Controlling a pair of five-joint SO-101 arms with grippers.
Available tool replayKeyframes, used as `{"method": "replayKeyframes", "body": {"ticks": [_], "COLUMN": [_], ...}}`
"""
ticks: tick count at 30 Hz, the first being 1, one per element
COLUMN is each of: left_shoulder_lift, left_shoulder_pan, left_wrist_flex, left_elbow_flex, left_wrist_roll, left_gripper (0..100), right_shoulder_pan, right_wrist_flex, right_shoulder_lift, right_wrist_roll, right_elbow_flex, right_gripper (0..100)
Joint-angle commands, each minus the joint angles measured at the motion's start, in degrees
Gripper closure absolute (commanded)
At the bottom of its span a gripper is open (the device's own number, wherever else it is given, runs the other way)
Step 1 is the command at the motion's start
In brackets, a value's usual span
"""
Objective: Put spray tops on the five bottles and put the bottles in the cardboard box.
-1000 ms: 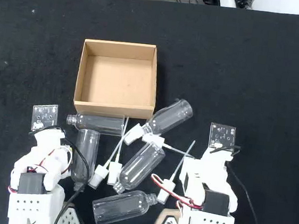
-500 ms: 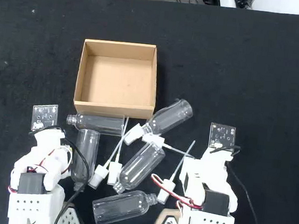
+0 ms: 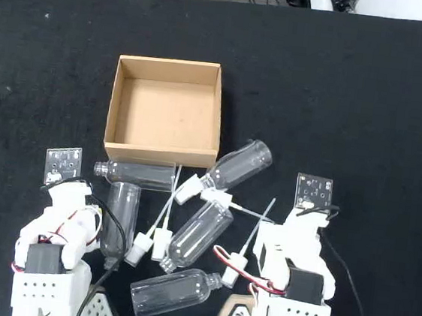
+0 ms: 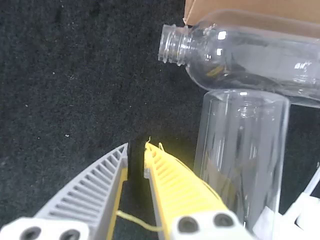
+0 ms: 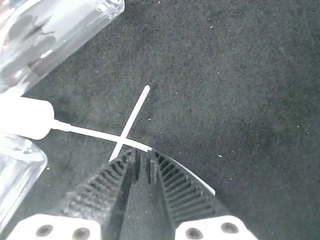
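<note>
High view: open brown cardboard box [image 3: 160, 155] is empty. Five clear plastic bottles [image 3: 199, 232] lie heaped between the arms, just in front of it.

Left wrist view: left gripper [image 4: 136, 150] is nearly closed and empty. The nearest clear bottle [image 4: 242, 160] is just beside its yellow finger, long axis parallel to the fingers.

Right wrist view: right gripper [image 5: 141, 159] is nearly closed and empty. Its tips sit at the crossed thin white dip tubes [image 5: 131, 120], with a white spray top [image 5: 25, 117] near.

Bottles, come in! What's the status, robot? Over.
Left gripper shut, empty. Right gripper shut, empty. Five bottles lying on the table, none in the cardboard box. Spray tops and their tubes tangled between the bottles.
</note>
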Motion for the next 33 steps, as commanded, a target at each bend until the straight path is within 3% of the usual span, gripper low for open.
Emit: {"method": "replayKeyframes", "body": {"ticks": [1,26,33], "left_shoulder_lift": [-0.26,-0.35,-0.53], "left_shoulder_pan": [0.13,0.4,-7.69], "left_wrist_flex": [1.05,1.05,-1.49], "left_elbow_flex": [1.19,1.19,1.01], "left_wrist_roll": [0.44,0.35,0.0], "left_gripper": [95,95,95], "right_shoulder_pan": [0.88,0.88,0.88], "right_wrist_flex": [0.44,0.44,0.44], "right_shoulder_lift": [-5.49,-5.49,-5.49], "right_wrist_roll": [0.18,0.18,0.18], "right_elbow_flex": [-0.22,-0.22,-0.22], "right_gripper": [98.7,98.7,98.7]}}
